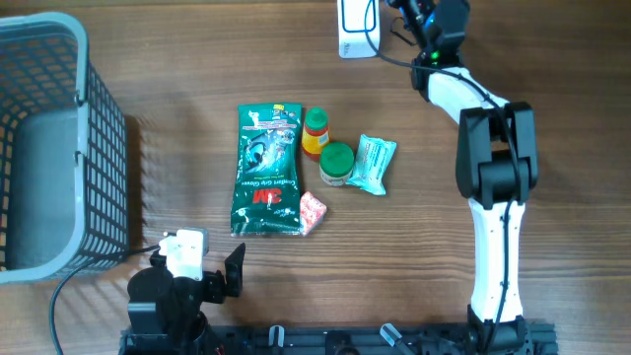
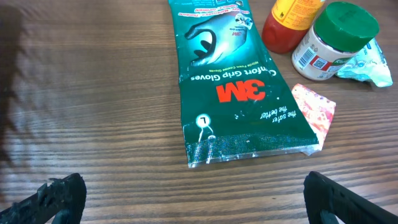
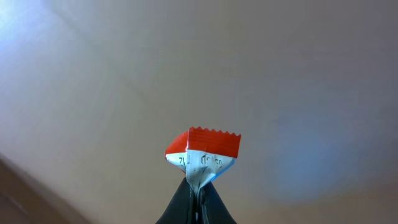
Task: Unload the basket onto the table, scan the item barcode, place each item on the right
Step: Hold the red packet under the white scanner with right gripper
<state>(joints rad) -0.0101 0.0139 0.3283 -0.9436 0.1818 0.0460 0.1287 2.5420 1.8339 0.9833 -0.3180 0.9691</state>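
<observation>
My right gripper is shut on a small red and white packet, pinching its lower corner and holding it up against a blank pale background. In the overhead view the right gripper is at the table's far edge, just right of the white scanner; the packet cannot be made out there. My left gripper is open and holds nothing, low over bare wood just short of the green 3M glove packet. From overhead the left gripper sits near the front edge.
Mid-table lie the green glove packet, a red and yellow bottle, a green-lidded jar, a teal pouch and a pink sachet. A grey wire basket fills the left side.
</observation>
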